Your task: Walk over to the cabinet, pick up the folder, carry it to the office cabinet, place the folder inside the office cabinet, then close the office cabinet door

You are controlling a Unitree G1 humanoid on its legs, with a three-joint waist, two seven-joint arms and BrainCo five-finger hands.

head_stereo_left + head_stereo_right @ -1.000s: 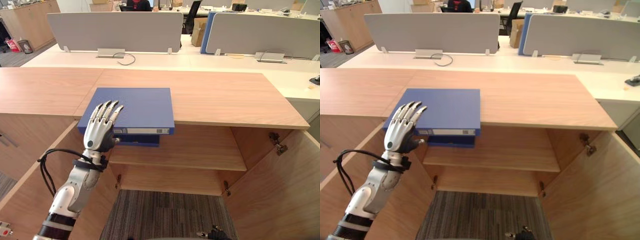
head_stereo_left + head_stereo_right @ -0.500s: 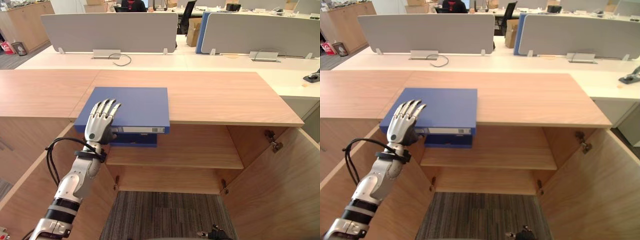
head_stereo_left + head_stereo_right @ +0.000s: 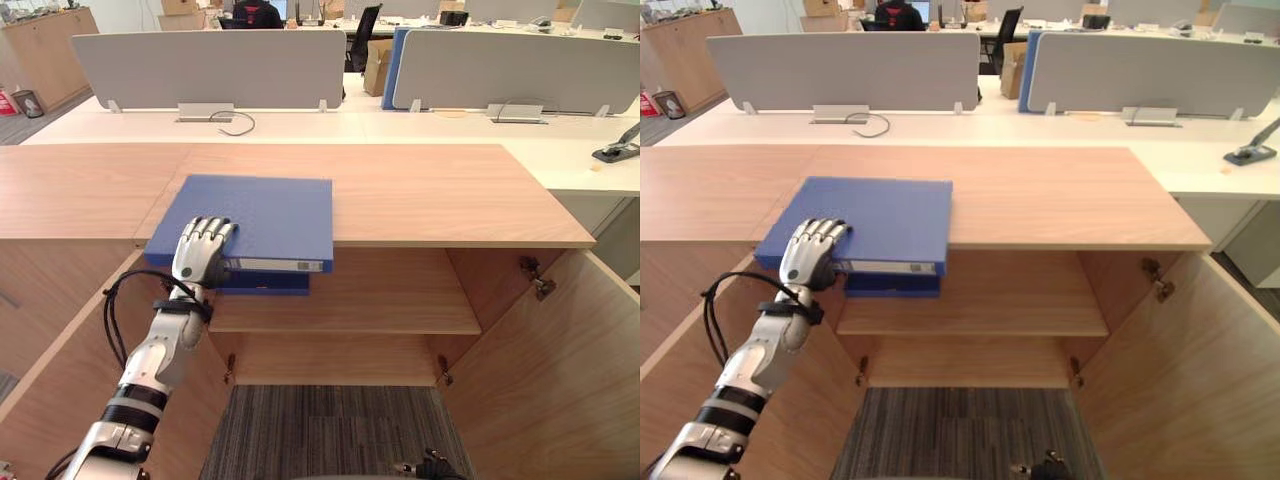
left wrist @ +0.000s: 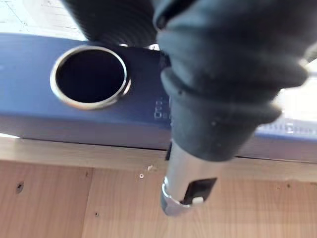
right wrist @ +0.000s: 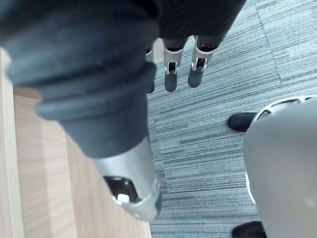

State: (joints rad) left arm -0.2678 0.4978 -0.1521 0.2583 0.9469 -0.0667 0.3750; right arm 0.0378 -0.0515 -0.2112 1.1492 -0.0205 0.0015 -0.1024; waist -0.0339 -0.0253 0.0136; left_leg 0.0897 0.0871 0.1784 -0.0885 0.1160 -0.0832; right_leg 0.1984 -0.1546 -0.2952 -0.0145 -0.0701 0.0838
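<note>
The blue folder lies flat on the wooden cabinet top, its spine jutting over the front edge above the open shelf. The left hand sits at the folder's 7 o'clock corner with its fingers curled onto the cover. Its thumb seems to lie below the spine, though actual contact is unclear. The right hand hangs with loose, straight fingers over the carpet, holding nothing.

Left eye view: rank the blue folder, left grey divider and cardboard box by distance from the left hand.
1. blue folder, right under the left hand.
2. left grey divider, on the white desk behind.
3. cardboard box, beyond the dividers, right.
</note>
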